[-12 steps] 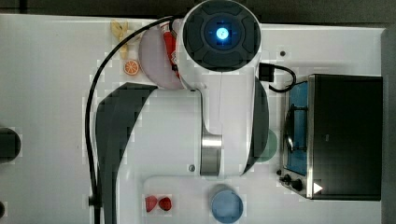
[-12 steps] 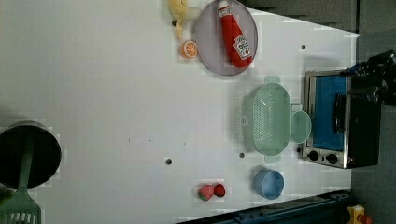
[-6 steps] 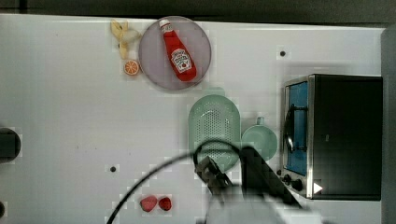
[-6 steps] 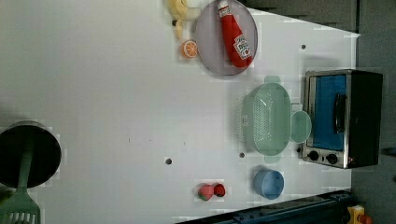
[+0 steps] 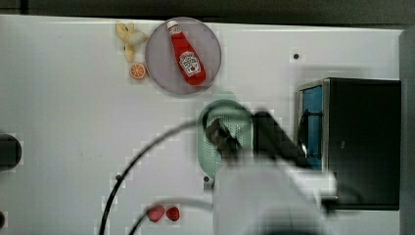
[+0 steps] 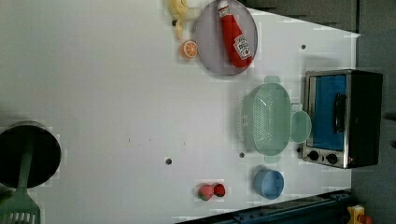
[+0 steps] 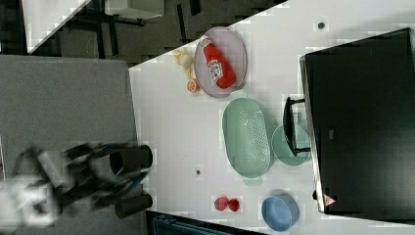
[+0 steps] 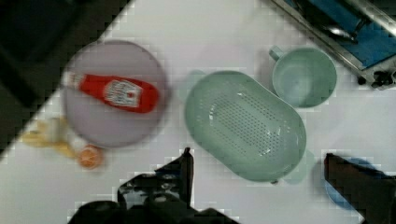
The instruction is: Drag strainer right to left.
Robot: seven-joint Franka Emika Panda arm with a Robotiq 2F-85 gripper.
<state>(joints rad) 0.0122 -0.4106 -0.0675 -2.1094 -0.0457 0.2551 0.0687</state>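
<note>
Right now I see the strainer [image 6: 270, 119] sitting on the white table [image 6: 102, 93], hemmed in on several sides: a green mug [image 6: 300, 126] is just beside it on the toaster oven [image 6: 343, 119] side, the grey-lilac plate [image 6: 212, 51] carrying a ketchup bottle [image 6: 235, 35] lies close past one of its ends, and a blue bowl [image 6: 269, 183] sits near the other end. Further off I make out an orange slice [image 6: 189, 48] and a banana [image 6: 180, 11] by the plate, two strawberries [image 6: 211, 191], and a dark pot [image 6: 25, 154] with a green spatula [image 6: 21, 205] well apart at the left view's left. The strainer's long axis runs up and down in the left view, one tab toward the plate, the other toward the bowl. In the wrist view the gripper [image 8: 259, 165] is spread wide, one finger on each side of the strainer's end, holding nothing; in the top view the arm [image 5: 269, 196] overhangs it.
</note>
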